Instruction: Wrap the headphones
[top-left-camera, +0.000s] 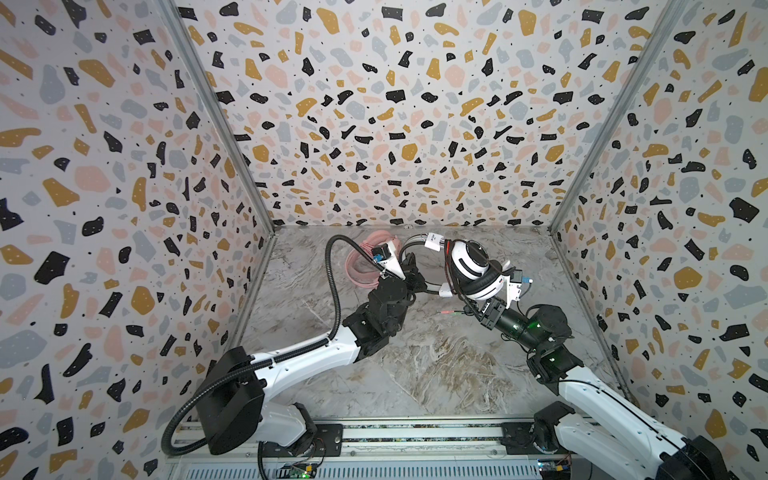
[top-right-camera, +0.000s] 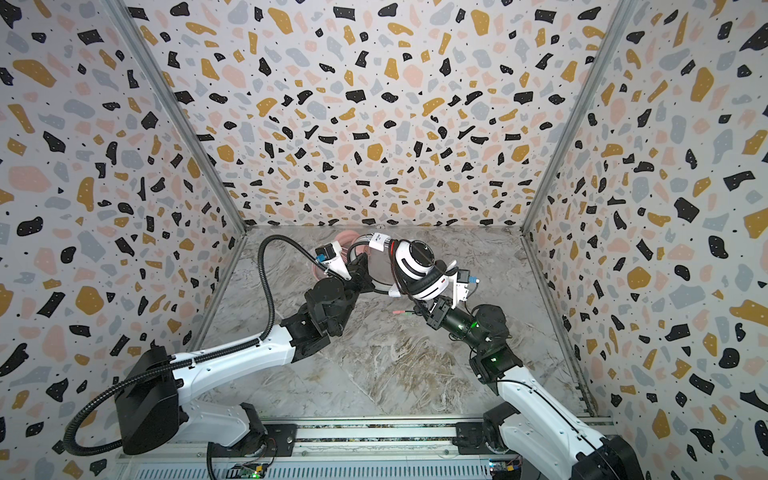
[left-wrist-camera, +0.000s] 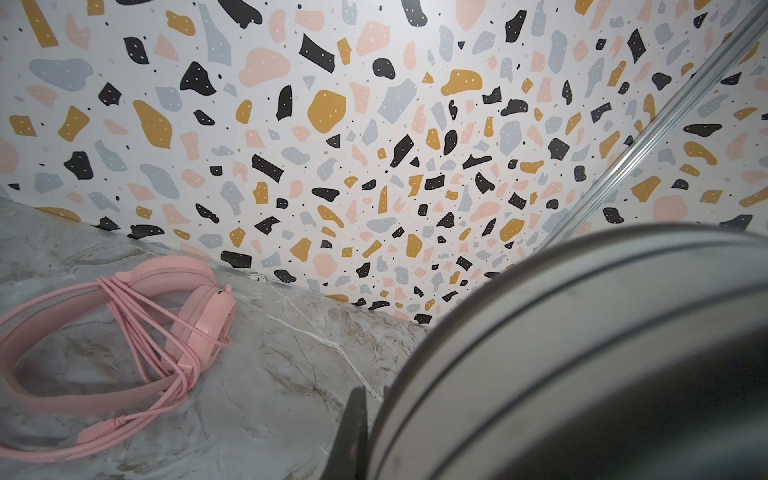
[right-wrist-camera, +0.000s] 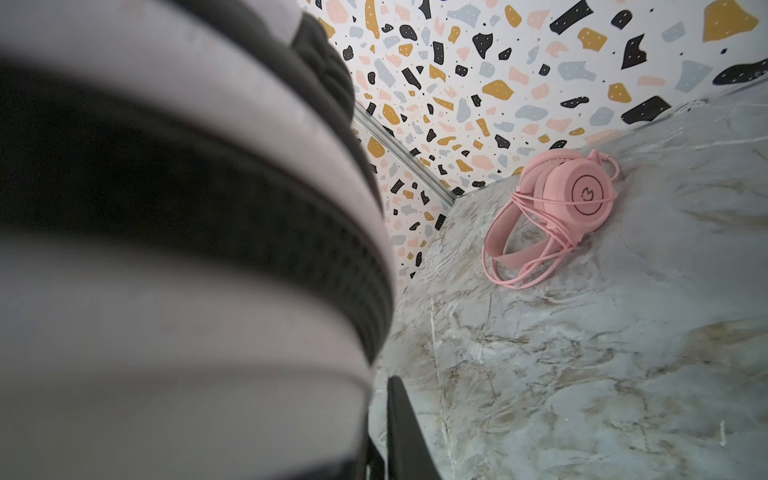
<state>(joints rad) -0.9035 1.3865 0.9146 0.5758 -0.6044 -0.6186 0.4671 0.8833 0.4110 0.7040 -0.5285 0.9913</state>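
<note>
Left wrist view: all-pink over-ear headset (left-wrist-camera: 199, 328) lies on marble table (left-wrist-camera: 291, 395) near back wall, cable wound round band, done. White-and-black headset (top-left-camera: 469, 262) held aloft: left fingers (left-wrist-camera: 353, 436) clenched on headband, right fingers (right-wrist-camera: 405, 436) closed beside ear cup, grasp unclear. Black cable tail (top-left-camera: 459, 312) dangling, wrap unfinished.

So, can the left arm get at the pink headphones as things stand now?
Probably not yet. The pink headphones lie on the table close by the left gripper, but that gripper is shut on the band of the white-and-black headphones, so it would need to let go first.
</note>
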